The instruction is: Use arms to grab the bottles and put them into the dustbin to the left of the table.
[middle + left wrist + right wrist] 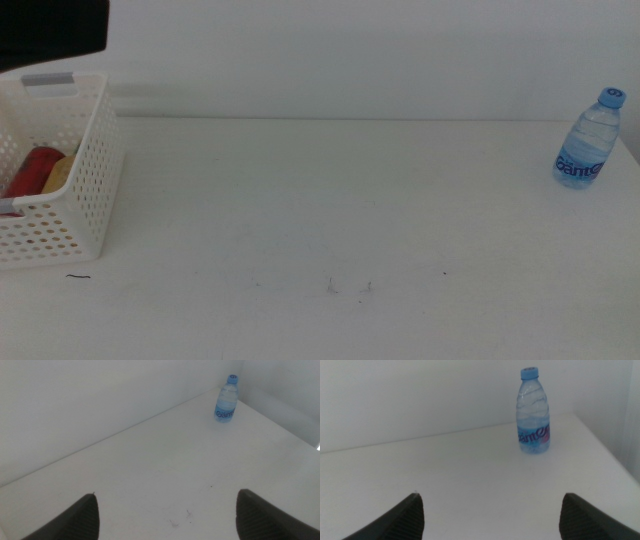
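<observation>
A small water bottle [590, 140] with a blue cap and blue label stands upright at the far right back corner of the white table [320, 200]. The white perforated dustbin [80, 200] sits at the left edge and holds a red can [33, 170] and a yellowish bottle [60, 173] lying inside. Only my left arm shows in the middle view. My left gripper [167, 493] is open and empty, with the water bottle [226, 400] far ahead of it. My right gripper [491, 494] is open and empty too, and the water bottle [534, 415] stands ahead of it, a little to one side.
A dark shape [50, 30] fills the top left corner above the dustbin. A white wall runs behind the table. A few tiny dark marks [350, 287] dot the tabletop near the front. The table's right edge runs close beside the water bottle.
</observation>
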{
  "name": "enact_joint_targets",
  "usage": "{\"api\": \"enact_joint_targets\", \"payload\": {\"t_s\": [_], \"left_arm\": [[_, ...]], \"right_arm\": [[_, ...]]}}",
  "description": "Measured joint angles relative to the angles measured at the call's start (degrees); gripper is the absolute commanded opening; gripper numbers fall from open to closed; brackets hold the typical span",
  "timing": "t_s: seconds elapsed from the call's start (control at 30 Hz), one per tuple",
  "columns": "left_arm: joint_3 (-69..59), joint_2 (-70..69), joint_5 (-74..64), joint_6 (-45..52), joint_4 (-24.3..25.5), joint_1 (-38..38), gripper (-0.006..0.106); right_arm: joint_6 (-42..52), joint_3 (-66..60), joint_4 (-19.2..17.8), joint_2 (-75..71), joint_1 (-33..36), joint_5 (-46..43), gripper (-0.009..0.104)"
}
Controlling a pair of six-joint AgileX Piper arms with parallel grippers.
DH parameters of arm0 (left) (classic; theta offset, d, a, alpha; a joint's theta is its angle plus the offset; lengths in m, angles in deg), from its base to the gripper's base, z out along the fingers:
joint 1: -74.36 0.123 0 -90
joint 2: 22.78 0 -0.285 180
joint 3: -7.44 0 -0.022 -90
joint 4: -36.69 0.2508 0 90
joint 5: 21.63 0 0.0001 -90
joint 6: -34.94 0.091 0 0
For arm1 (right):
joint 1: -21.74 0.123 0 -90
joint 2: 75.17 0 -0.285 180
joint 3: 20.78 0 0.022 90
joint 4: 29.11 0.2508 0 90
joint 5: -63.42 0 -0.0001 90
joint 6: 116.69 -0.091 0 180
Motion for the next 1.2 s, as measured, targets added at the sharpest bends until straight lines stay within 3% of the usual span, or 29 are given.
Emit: {"api": "enact_joint_targets", "payload": {"t_s": [0.23, 0.5, 0.87, 1.0, 1.2], "left_arm": [[0.0, 0.0, 0.0, 0.0, 0.0, 0.0, 0.094], [0.0, 0.0, 1.11, 0.0, 0.13, 0.0, 0.094], [0.0, 0.0, 1.34, 0.0, 0.13, 0.0, 0.094], [0.0, 0.0, 1.34, 0.0, 0.13, 0.0, 0.094], [0.0, 0.0, 1.34, 0.0, 0.21, 0.0, 0.094]], "right_arm": [[-1.26, 0.0, -3.96, 0.75, -0.11, -7.44, 0.081], [-2.22, 7.4, -15.64, 24.87, -0.24, -16.42, 0.081], [-4.63, 7.51, -16.96, 57.65, -0.24, -47.46, 0.081], [-2.22, 8.18, -13.57, 65.79, -0.24, -56.21, 0.081], [16.01, 9.81, 8.0, 74.76, -0.24, -60.86, 0.081]]}}
